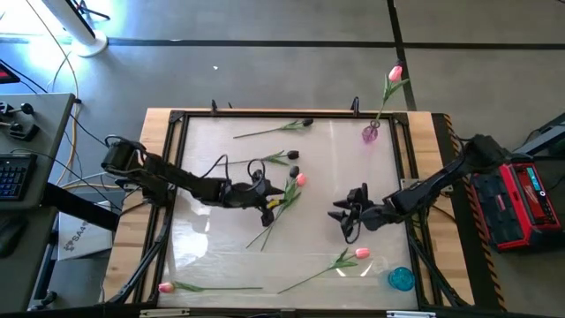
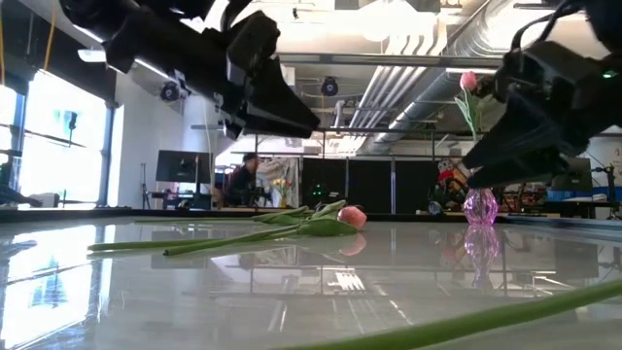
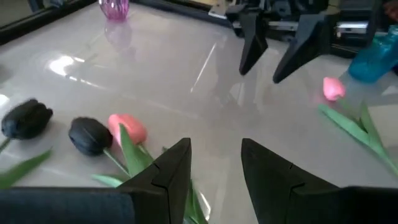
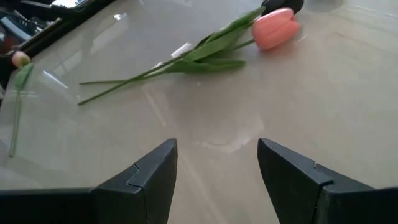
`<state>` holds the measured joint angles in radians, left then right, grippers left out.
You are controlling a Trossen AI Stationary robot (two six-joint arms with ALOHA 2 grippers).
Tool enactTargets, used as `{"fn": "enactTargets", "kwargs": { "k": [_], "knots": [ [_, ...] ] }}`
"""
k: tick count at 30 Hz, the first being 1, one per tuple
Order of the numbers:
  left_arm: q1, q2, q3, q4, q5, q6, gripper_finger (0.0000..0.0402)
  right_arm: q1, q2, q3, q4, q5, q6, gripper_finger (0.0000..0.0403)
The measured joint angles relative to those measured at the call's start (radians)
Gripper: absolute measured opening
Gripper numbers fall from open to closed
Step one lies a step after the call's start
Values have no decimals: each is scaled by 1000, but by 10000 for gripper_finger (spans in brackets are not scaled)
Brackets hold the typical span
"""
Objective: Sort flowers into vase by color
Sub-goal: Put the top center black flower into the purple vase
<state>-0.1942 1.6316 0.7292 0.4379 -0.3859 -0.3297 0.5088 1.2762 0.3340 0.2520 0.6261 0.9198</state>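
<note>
Several tulips lie flat on the glossy table top. A pink one (image 1: 301, 179) rests beside two dark ones (image 1: 292, 156), and its stem runs toward the near edge. My left gripper (image 1: 269, 201) (image 3: 214, 165) hovers open above that stem and its leaves (image 3: 134, 155), clear of the table in the low view (image 2: 282, 107). My right gripper (image 1: 344, 214) (image 4: 217, 163) is open over bare table, facing the same pink tulip (image 4: 277, 28). A purple vase (image 1: 370, 134) at the far right holds one upright pink tulip (image 1: 395, 75).
A blue vase (image 1: 401, 279) stands at the near right corner, with a pink tulip (image 1: 362, 253) lying beside it. Another pink tulip (image 1: 165, 287) lies along the near left edge, and a dark one (image 1: 305, 124) by the far edge. A raised black frame (image 1: 177, 119) rims the table.
</note>
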Motion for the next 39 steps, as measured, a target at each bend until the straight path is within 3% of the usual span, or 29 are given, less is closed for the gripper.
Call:
{"fn": "enactTargets", "kwargs": {
  "k": [7,11,19,24,30,36,39],
  "knots": [
    [-51,127,0,130,-48,-79,131,69,13,0,5,28,23,210],
    [-57,183,0,140,-36,-148,131,63,13,0,4,17,-50,210],
    [-59,179,0,59,29,-281,131,-9,13,1,8,15,-214,210],
    [-53,166,0,118,-30,-256,131,-47,13,1,8,16,-279,210],
    [36,167,0,142,-97,-131,131,-93,13,0,8,33,-444,210],
    [205,167,0,143,69,-95,131,-185,13,1,67,149,-696,210],
    [255,167,0,143,120,-101,131,-259,13,1,159,159,-822,210]
  ]
}}
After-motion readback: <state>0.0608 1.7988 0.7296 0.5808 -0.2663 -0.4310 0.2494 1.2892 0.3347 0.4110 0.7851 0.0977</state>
